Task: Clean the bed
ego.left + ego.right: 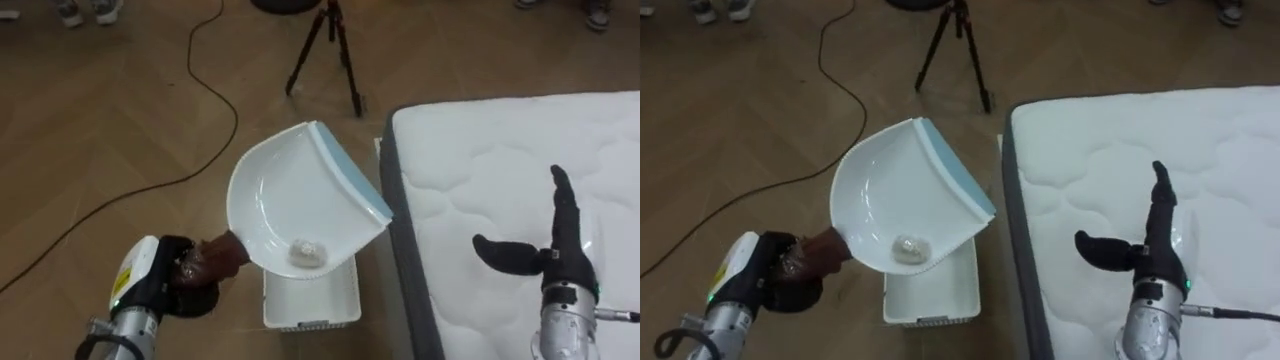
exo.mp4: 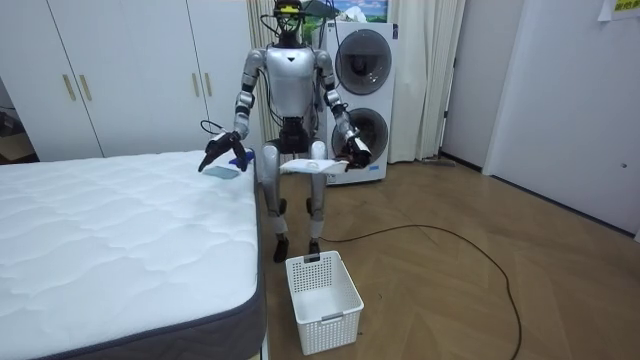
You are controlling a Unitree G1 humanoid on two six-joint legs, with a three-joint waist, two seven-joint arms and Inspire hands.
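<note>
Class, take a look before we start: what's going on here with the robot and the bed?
The robot stands beside the bed. Its left hand grips a white dustpan, held over a white basket on the floor. A small crumpled white scrap sits in the pan, not yet tipped out. Its right hand hovers open over the bed.

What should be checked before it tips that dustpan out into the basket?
1. Left hand curled round the dustpan handle: ok.
2. Crumpled white wad lying inside the dustpan: ok.
3. White basket on the floor below the dustpan: ok.
4. Dustpan's blue lip above the basket: cannot tell; the basket shows under the pan's body.
5. Right hand open over the mattress, apart from the dustpan: ok.
</note>
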